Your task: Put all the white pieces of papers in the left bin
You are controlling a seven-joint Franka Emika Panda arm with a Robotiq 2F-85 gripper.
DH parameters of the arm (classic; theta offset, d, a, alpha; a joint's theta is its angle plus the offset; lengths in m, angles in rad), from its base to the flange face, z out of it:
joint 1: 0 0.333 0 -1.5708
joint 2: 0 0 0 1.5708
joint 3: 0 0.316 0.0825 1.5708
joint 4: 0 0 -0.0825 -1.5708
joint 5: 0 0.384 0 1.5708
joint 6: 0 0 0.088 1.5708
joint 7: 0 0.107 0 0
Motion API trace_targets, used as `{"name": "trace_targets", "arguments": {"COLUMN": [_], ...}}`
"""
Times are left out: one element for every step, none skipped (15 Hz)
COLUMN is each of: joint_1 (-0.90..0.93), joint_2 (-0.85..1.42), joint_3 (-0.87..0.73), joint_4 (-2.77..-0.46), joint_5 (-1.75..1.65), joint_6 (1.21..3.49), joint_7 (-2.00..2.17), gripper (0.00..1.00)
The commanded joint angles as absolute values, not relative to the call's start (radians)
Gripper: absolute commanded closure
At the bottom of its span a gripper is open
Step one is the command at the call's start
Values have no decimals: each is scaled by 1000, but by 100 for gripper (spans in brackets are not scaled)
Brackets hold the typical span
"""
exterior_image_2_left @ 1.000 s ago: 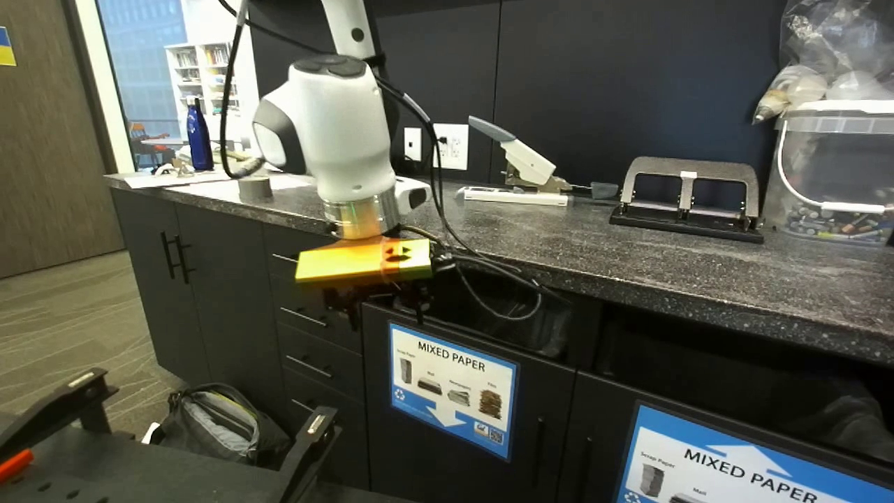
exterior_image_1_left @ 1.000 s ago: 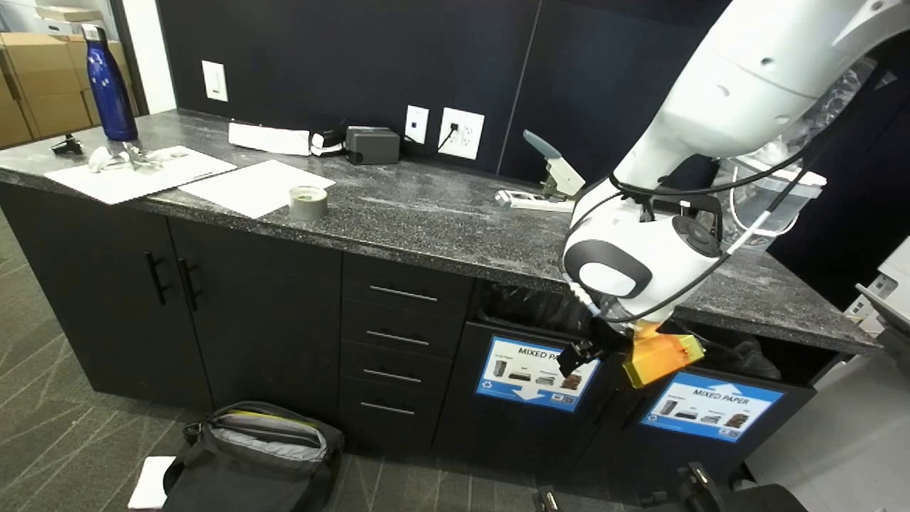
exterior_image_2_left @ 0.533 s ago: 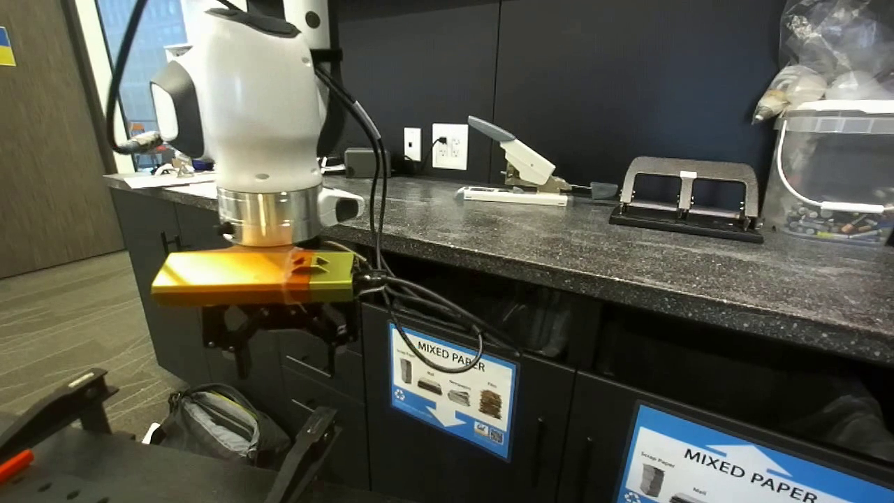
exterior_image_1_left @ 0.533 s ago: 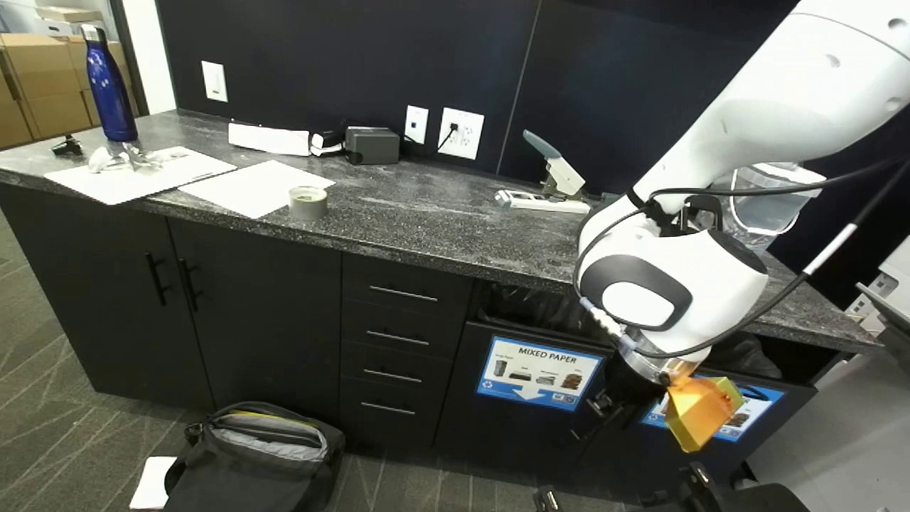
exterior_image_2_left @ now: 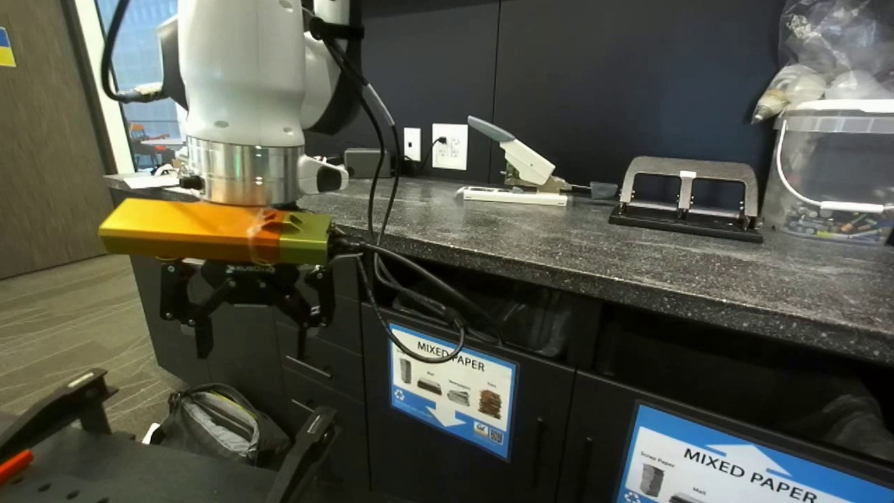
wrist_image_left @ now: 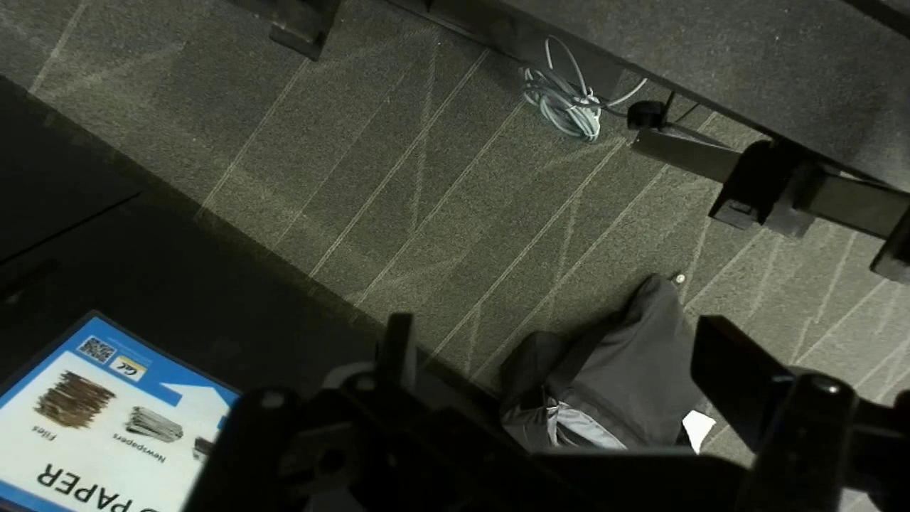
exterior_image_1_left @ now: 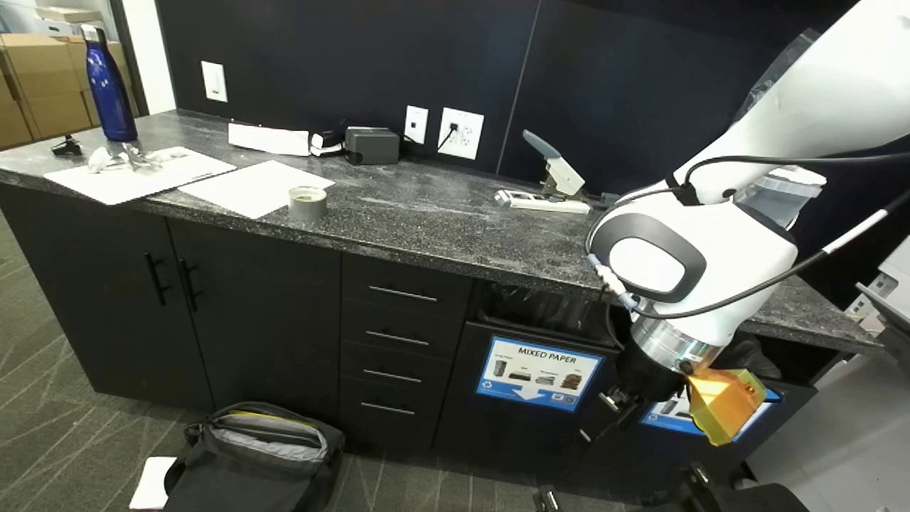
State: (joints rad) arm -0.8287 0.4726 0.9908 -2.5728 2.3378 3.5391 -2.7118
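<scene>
My gripper [exterior_image_2_left: 253, 342] hangs open below counter height, fingers pointing down with nothing between them. In the wrist view the jaws stand wide apart over the floor and a bag. The left bin [exterior_image_1_left: 530, 427] is the dark front with a blue-framed sign; its top gap shows dark liner. In an exterior view my gripper [exterior_image_1_left: 598, 419] is in front of the cabinet, just right of that bin's sign. Two flat white sheets [exterior_image_1_left: 249, 192] lie at the counter's left end, one under a whitish crumpled heap [exterior_image_1_left: 124, 158]. I cannot tell whether these are the white pieces of papers.
The twin bin front [exterior_image_2_left: 601, 447] has a similar sign. On the counter stand a tape roll [exterior_image_1_left: 308, 206], a stapler [exterior_image_1_left: 561, 178], a hole punch [exterior_image_2_left: 688, 223] and a clear bucket [exterior_image_2_left: 824, 161]. A dark bag [exterior_image_1_left: 249, 469] sits on the floor.
My gripper has moved away from the left bin's front, out from the counter. It went down at first and has since risen slightly. It stays open; the sheets and heap have not moved.
</scene>
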Motion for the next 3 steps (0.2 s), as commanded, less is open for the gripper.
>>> {"name": "trace_targets", "arguments": {"joint_1": [-828, -828, -828], "joint_2": [474, 474, 474], "joint_3": [993, 994, 995], "joint_4": [-2575, -2575, -2575], "joint_5": [2328, 2328, 2328], "joint_6": [3539, 3539, 3539], "joint_7": [-2699, -2699, -2699], "gripper": [0, 0, 0]}}
